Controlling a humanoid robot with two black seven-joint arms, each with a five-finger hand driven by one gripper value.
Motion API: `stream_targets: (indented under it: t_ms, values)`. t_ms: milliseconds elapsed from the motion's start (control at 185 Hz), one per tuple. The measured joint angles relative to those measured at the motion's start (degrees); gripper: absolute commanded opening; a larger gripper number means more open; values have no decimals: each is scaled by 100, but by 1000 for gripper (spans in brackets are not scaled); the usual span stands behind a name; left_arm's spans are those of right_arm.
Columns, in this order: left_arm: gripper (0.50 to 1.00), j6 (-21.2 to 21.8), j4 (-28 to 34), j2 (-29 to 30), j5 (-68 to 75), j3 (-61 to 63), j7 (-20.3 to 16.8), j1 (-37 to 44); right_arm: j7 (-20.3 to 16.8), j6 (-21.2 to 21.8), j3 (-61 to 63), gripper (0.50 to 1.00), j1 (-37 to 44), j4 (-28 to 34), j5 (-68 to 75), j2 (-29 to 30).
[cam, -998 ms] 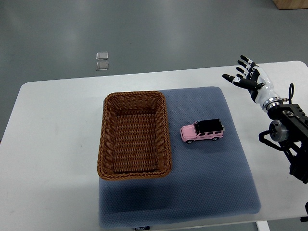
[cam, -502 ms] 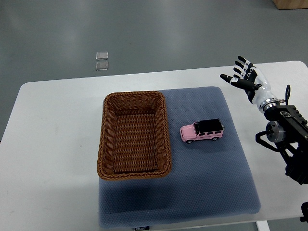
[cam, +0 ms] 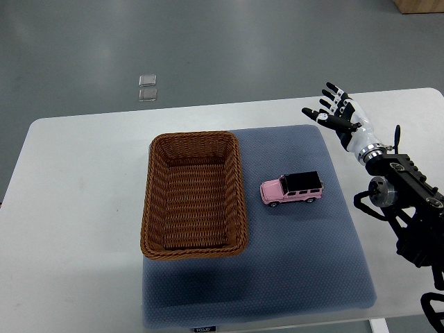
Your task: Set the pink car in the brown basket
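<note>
Leftward has shifted the right hand (cam: 338, 111), fingers spread, nearer the unmoved pink car (cam: 292, 188).

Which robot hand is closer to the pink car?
The right hand. It hangs open past the mat's far right corner, up and to the right of the car, not touching it. The left hand isn't in the picture at all.

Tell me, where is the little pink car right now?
The pink car sits on the blue mat, just right of the brown basket and not inside it.
</note>
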Motion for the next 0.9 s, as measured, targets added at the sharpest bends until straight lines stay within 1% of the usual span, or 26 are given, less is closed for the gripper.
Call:
stream_targets:
  t_ms: [680,901]
  values:
    - [1000,3,-3,0,0,0,0,-2,-14,23,-10,948,16,4,-13,-185]
    - [1000,3,-3,0,0,0,0,-2,-1,129,-112,948,34,158,-98,-465]
